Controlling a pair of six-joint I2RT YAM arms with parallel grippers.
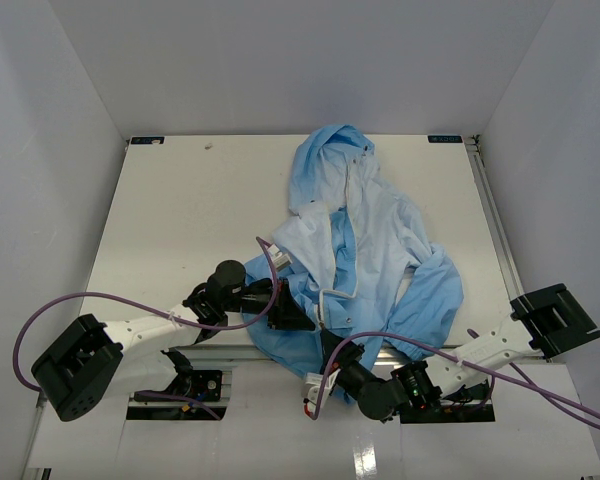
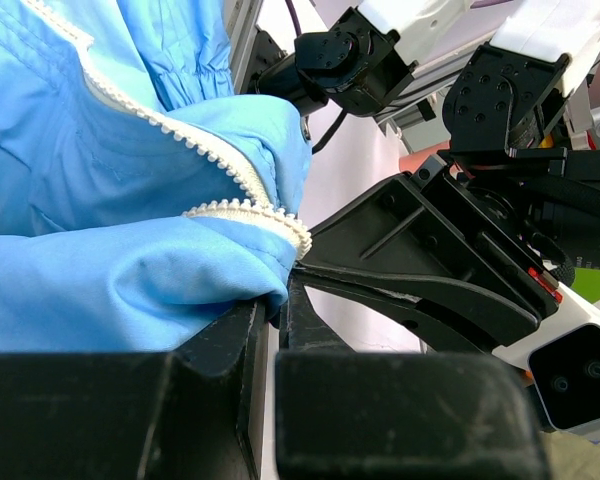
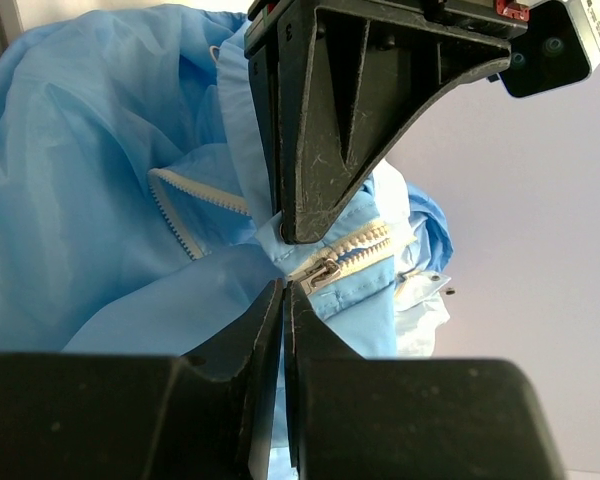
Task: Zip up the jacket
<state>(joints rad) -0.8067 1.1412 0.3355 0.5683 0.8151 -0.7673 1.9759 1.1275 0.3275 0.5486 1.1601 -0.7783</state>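
The light blue jacket (image 1: 370, 230) lies open on the table, hood at the far side, hem at the near edge. My left gripper (image 1: 298, 312) is shut on the hem, and the blue fabric beside the pale zipper teeth (image 2: 250, 210) runs down between its tips (image 2: 278, 305). From the near side my right gripper (image 1: 327, 345) meets the same hem. Its jaws (image 3: 285, 288) are pressed together, tips just left of the metal zipper slider (image 3: 320, 272), which lies outside them. I cannot tell if any cloth is pinched there. The left finger (image 3: 330, 130) clamps the hem just above the slider.
The white table (image 1: 180, 220) is walled on three sides. A metal rail (image 1: 230, 352) runs along its near edge under the hem. Purple cables (image 1: 110, 297) loop over both arms. The two grippers are almost touching at the hem.
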